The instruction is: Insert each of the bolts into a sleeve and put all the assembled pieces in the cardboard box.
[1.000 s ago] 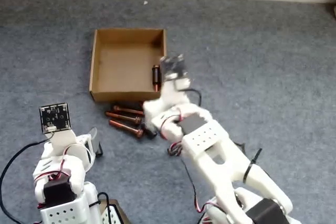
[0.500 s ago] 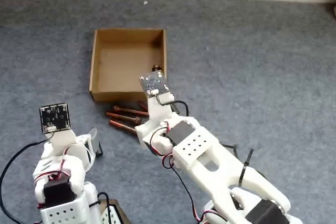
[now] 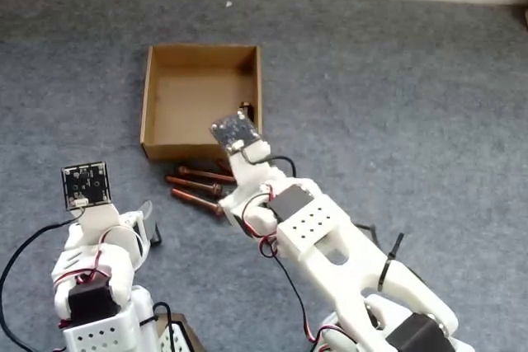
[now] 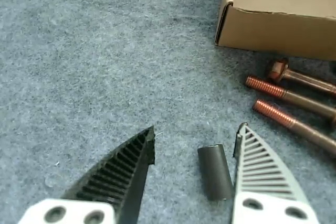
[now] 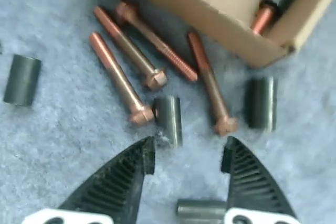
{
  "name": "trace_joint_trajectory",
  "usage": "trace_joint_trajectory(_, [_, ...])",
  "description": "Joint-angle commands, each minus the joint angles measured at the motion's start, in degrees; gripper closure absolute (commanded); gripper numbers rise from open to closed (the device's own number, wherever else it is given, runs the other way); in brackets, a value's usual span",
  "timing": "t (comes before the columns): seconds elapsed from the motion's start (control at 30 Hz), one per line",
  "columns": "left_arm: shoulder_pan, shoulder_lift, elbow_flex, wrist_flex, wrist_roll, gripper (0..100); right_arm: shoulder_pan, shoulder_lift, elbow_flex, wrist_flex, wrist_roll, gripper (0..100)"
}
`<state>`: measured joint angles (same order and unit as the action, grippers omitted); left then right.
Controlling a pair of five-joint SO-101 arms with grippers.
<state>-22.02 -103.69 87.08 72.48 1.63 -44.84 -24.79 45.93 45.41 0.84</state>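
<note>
light: bright, even, diffuse | shadows: soft, faint under bolts [image 5: 118,76] | sheen: mild on sleeves [image 5: 169,119]

You had two arms in white printed plastic.

- Right arm [image 3: 330,237]: housing plate drilled with small holes, black servo blocks, red and black wires, a black cable tie [image 3: 394,257], a square circuit board [image 3: 235,131] at the wrist.
- Left arm [image 3: 95,261]: same white shell, black square board [image 3: 86,184], black cable.
- Left gripper [image 4: 197,128]: one black finger [image 4: 123,171], one pale grey finger [image 4: 257,166], both ridged, screw holes at the base.
</note>
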Motion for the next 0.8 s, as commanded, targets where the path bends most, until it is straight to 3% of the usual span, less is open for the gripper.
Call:
trace_joint_trajectory(0.0, [-0.5,-0.1,-0.1,-1.1,-0.5,74,-1.5,0.0,-4.7,0.9,4.7,82.4])
trace_joint_trajectory(0.43, [-0.5,-0.1,-0.1,-1.1,-0.5,74,-3.3,28.8,-32.1,17.8,5.2,82.6])
trace_joint_trajectory(0.77, [-0.5,-0.1,-0.1,-1.1,-0.5,74,-0.3,40.0,-36.0,18.2,5.4,82.8])
